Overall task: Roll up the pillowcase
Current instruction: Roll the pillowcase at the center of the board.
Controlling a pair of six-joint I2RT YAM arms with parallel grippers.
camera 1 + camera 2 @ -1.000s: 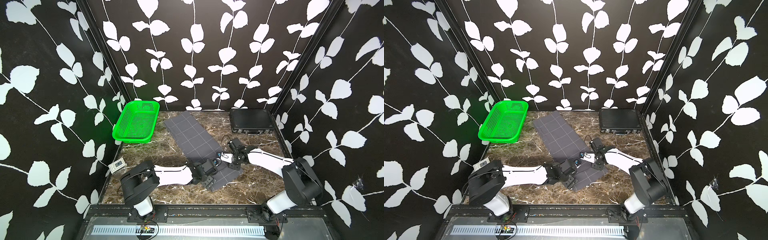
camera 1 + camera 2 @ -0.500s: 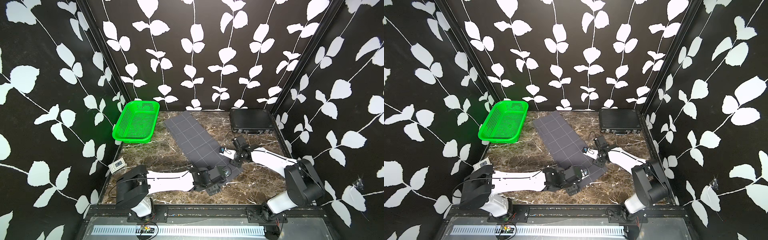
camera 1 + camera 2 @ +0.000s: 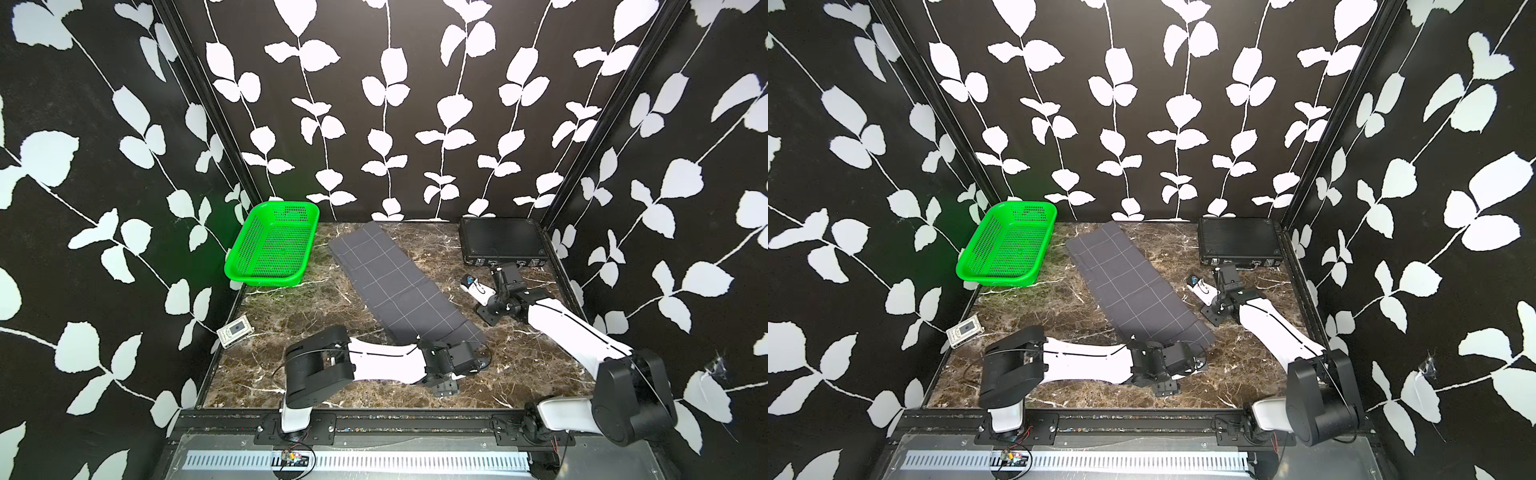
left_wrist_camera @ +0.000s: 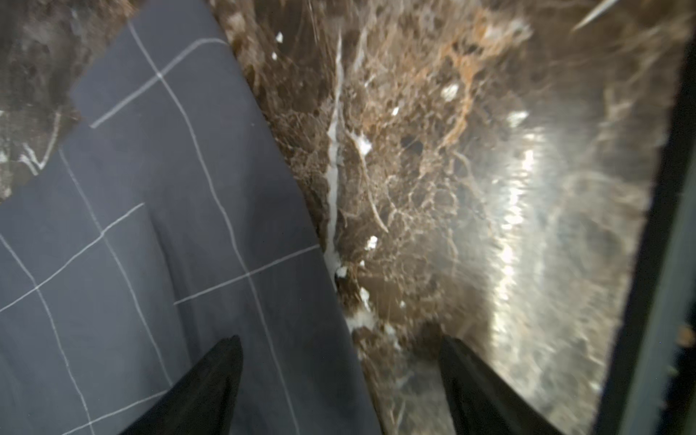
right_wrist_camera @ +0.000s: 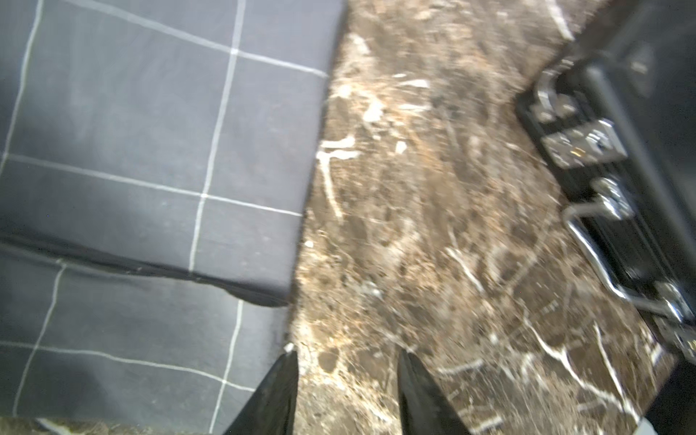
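Pillowcase vs grippers:
- Left gripper [image 3: 483, 363] low at the near end of the pillowcase [image 3: 399, 286], lower right of centre in both top views. Left wrist view: jaws of left gripper [image 4: 339, 339] spread wide, holding nothing. One fingertip [image 4: 229, 350] over the cloth, its mate over bare marble tabletop [image 4: 452, 169]. Near short edge of the pillowcase [image 4: 150, 226] running between the two. Contact with the cloth: cannot tell.
- Right gripper [image 3: 468, 283] right of centre in a top view, beside the strip's right-hand long edge, apart from it. Right wrist view: jaws of right gripper [image 5: 347, 354] moderately parted, empty. One tip at the very edge of the pillowcase [image 5: 132, 150], the other over marble.

Pillowcase, appearance:
- Dark charcoal grey, thin white grid of squares.
- Folded into a long narrow strip, flat on the tabletop, near end already folded over on itself.
- Diagonal run, from upper centre near the back wall down to lower right of centre; same in the other eye's picture [image 3: 1133, 282].
- Right wrist view: stepped layer edge with a dark shadow line across the lower left of the frame.
- Left wrist view: soft creases mid-frame, offset layered corner at upper left; picture slightly blurred.

Surroundings:
- Green basket [image 3: 270, 245] left of the strip's far end.
- Black case with metal latches [image 3: 500, 241] at upper right, behind the right gripper.
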